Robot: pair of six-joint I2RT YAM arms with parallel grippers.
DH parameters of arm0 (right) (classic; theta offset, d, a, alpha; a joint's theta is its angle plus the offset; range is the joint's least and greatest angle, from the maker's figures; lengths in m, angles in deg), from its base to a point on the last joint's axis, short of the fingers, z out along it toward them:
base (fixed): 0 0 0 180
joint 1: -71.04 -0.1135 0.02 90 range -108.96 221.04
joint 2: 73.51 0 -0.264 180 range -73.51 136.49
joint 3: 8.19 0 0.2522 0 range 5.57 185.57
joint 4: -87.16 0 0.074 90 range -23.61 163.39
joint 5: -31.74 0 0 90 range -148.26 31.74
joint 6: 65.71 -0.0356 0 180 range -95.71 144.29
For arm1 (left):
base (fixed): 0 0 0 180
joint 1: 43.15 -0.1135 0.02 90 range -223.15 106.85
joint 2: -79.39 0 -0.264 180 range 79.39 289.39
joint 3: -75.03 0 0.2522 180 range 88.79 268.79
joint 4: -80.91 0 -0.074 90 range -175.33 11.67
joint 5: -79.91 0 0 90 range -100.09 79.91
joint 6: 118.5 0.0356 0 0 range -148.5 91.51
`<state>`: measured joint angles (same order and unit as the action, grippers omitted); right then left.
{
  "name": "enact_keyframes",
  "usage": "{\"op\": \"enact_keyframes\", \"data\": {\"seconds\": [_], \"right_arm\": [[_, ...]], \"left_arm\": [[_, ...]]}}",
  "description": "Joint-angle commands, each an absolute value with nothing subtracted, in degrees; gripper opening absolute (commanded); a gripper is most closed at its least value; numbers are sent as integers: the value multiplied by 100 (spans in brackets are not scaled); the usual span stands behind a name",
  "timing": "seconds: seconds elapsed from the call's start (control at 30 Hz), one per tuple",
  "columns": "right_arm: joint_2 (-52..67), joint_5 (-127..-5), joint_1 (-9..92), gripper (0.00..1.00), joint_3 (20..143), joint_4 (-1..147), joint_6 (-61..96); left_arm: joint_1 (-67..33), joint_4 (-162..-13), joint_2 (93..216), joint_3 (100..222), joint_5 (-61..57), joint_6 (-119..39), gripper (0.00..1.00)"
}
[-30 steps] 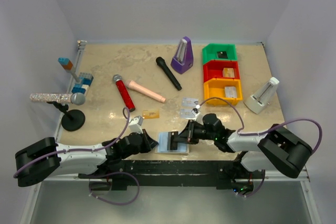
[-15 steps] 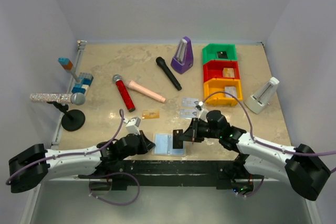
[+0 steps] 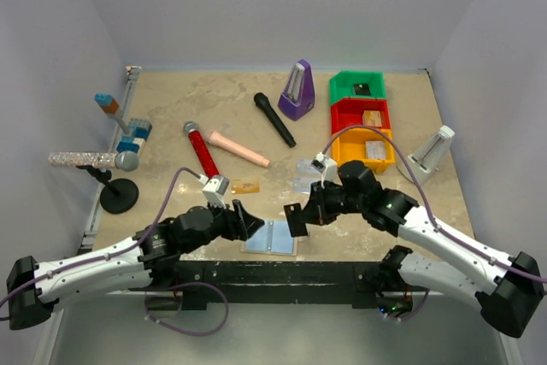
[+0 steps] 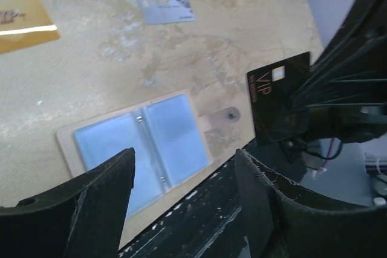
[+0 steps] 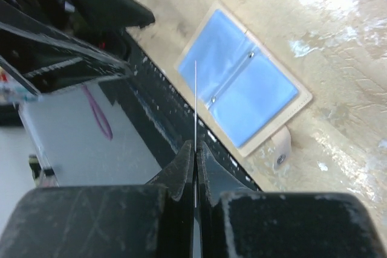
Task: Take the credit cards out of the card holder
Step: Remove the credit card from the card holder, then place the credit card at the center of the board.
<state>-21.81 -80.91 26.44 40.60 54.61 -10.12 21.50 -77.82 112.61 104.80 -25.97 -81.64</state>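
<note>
Right pincer [image 5: 195,149] is seen clamped shut on the dark card [image 4: 278,104], which is held on edge just off the snap-tab side of the card holder [image 4: 142,149], lifted clear and touched by the holder nowhere. Left pincer [image 3: 244,221] is spread wide and empty, poised at the holder's opposite side, well above it and not pressed on it. The holder itself is laid open and flat on the desk [image 3: 171,117], blue panels up, between the two arms. The step in hand is judged to be the handing of this card to the left pincer. For that, the grip should be kept firm and the card brought to the open left pincer; on the far side of the holder, two silver-grey cards [image 3: 301,184] and an orange-tan card [image 3: 245,185] are already laid out. The card is best released only once the left pincer has closed on it. Whether any card is left in the blue pockets cannot be told; the panels look plain.
</note>
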Motion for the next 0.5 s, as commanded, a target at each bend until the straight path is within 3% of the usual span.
{"op": "enact_keyframes", "data": {"seconds": [0.0, 0.3, 0.47], "right_arm": [[-1981, -9329, 2648, 0, 4652, 4738, 81], [-2094, -10782, 2367, 0, 5066, 3859, 1163], [-2148, -11257, 2209, 0, 5101, 4035, 1172]], "left_arm": [[2093, -7829, 11086, 11137, -1811, -7228, 72], [2022, -8418, 11235, 11718, 896, -6207, 71], [2014, -8909, 11577, 11744, 1601, -6128, 69]]}}
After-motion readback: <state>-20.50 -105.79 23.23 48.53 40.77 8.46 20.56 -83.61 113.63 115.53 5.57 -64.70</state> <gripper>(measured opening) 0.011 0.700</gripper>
